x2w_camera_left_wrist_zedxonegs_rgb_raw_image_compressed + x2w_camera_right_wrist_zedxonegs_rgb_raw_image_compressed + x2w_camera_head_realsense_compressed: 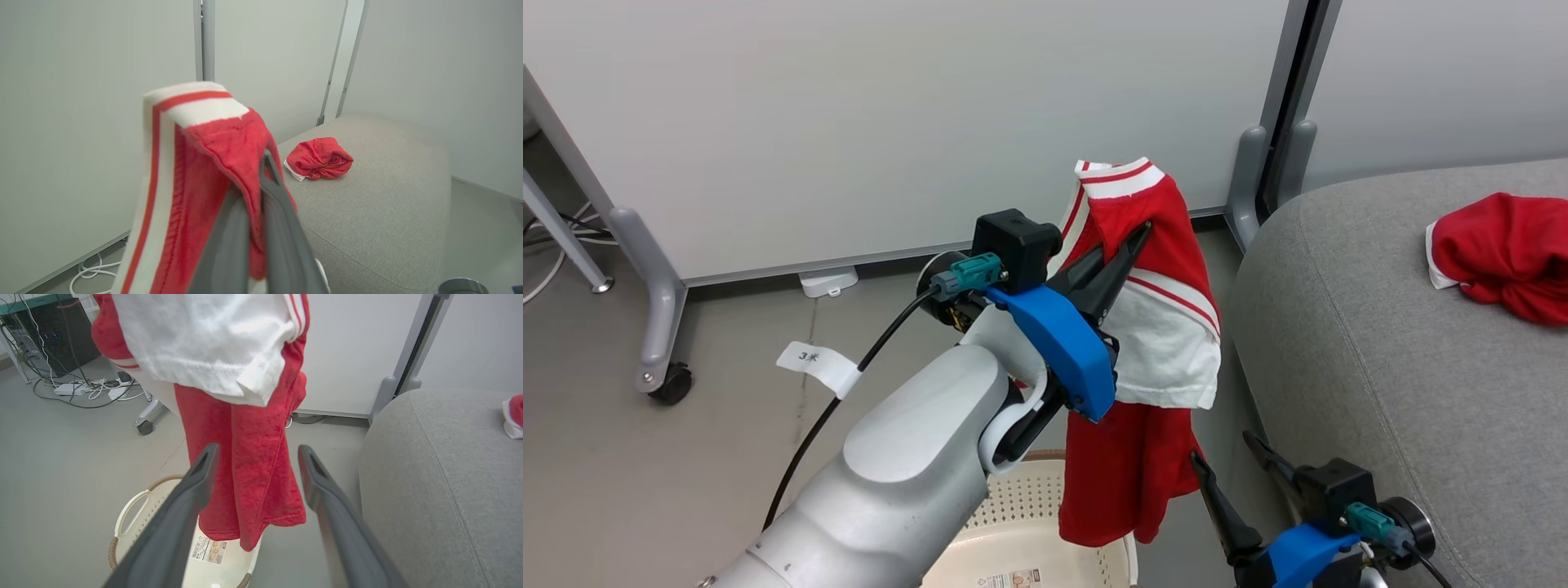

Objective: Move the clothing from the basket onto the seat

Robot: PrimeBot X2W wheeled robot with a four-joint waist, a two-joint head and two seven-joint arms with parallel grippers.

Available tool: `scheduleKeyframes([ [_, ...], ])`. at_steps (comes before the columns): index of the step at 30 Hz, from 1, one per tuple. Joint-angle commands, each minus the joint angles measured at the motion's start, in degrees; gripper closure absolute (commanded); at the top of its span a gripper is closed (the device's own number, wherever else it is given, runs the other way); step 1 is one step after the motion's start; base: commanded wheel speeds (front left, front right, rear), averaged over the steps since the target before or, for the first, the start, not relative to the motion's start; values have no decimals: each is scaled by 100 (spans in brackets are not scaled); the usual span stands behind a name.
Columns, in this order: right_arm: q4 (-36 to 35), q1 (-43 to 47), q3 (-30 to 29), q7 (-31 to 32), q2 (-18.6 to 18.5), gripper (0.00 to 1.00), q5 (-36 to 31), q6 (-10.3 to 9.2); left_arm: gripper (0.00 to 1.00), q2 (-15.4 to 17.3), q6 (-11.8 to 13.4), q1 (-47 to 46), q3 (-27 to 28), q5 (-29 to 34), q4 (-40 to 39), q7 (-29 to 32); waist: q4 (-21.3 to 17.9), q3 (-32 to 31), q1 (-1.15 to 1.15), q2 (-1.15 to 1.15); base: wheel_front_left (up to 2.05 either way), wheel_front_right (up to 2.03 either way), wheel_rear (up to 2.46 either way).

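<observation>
Grey floor (727,425), white partitions (890,122). Head view: left gripper (1129,247), clamped on the striped garment (1168,327), holds it above the basket (1029,523), short of the near edge of the seat (1380,367). Left wrist view: plain red garment (318,158) lies near the seat's wall-side edge. Right wrist view: right gripper (258,448), spread wide and empty, stands just beside the dangling cloth, which could snag there.

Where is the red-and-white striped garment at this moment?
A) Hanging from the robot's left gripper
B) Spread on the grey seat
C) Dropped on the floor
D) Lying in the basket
A: the left gripper is shut on the striped garment, which dangles over the basket; the plain red one already lies on the seat.
</observation>
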Motion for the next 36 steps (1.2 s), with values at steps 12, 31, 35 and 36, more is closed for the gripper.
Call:
scheduleKeyframes([
  [12,471,-881,387,350,-9,0,205,3,100,-56,-42,-265,-275,-226,154,-176,-46,75,0,-1,0,0,0],
  [31,1405,-2040,473,525,-8,0,1223,3,100,-99,-29,-476,-673,-496,188,-312,58,109,0,-1,0,0,0],
  [35,1637,-2302,624,429,-8,0,1492,3,100,-102,-26,-491,-739,-559,178,-326,86,121,0,-1,0,0,0],
  [36,1718,-2362,657,415,-8,0,1524,3,100,-102,-26,-500,-755,-583,177,-339,92,122,0,-1,0,0,0],
])
